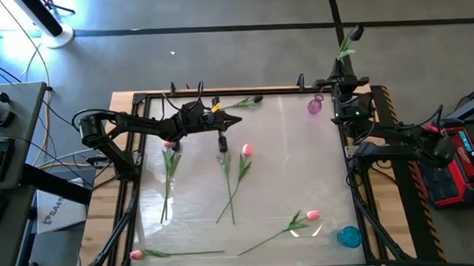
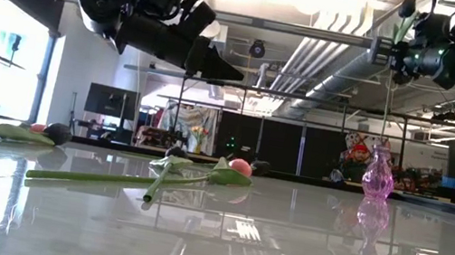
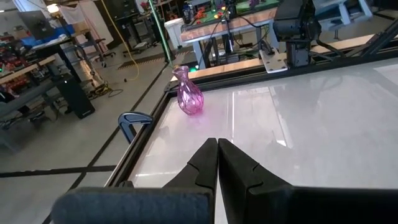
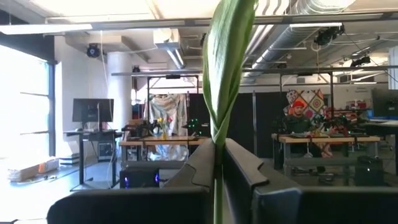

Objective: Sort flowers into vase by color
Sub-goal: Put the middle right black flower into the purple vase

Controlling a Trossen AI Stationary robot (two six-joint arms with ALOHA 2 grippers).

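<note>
My right gripper (image 1: 343,87) is shut on a dark-headed tulip (image 2: 407,8) high over the table's far right corner. The stem runs straight down to the mouth of the pink glass vase (image 2: 376,174), which stands on the table; whether its end is inside I cannot tell. My left gripper (image 1: 236,122) hangs shut and empty above the table's far middle (image 2: 219,67). Pink tulips (image 1: 246,150) (image 1: 313,215) (image 1: 136,254) and dark ones (image 1: 257,98) (image 1: 221,137) lie flat on the table. A blue vase (image 1: 350,237) stands at the near right. My right gripper pinches the tulip's stem where a long green leaf wraps it (image 4: 217,146), between the two fingers, which lie level across the stem. The flower stands upright, its head above the fingers and its lower stem (image 2: 384,116) hanging down to the pink vase.
The table top is glossy white, with a black frame (image 1: 139,97) and wooden edges around it. Tulips lie spread over the left, middle and near parts. The pink vase (image 3: 188,93) shows ahead of my left gripper (image 3: 217,149). Desks and equipment fill the room behind.
</note>
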